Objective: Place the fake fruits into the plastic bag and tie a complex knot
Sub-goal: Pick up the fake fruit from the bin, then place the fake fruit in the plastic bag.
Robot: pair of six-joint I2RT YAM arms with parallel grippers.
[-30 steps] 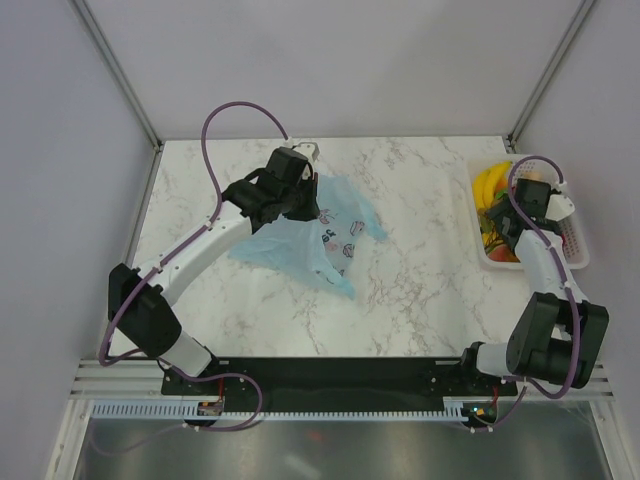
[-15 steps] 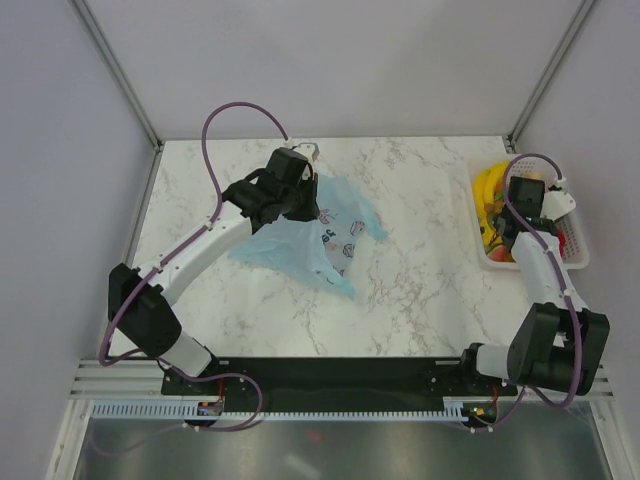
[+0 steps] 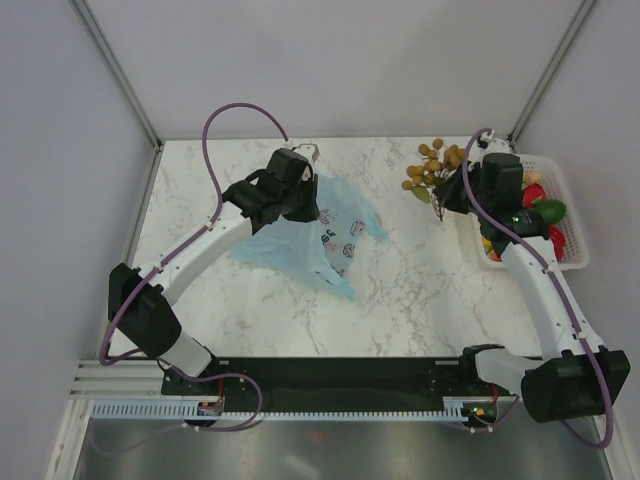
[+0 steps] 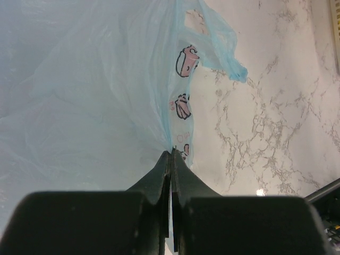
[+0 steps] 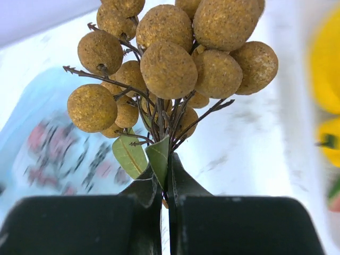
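**Slim pinch, flat mouth: failure modes**

Gripping tan cluster (image 5: 170, 69) in right tool (image 5: 164, 178), clenched on the thin stem and leaves only. Holding it out over desk (image 3: 420, 290), just beside white basket (image 3: 575, 235) and well apart from plastic bag (image 3: 300, 245). Pinching bag's rim in left tool (image 4: 171, 159), clamped tight, with the bag lying mostly slack left of centre.

Likely failures:
- twisting or slipping out of so slim a pinch mid-swing;
- snagging twigs on the thin film;
- missing a barely lifted mouth and dropping alongside.
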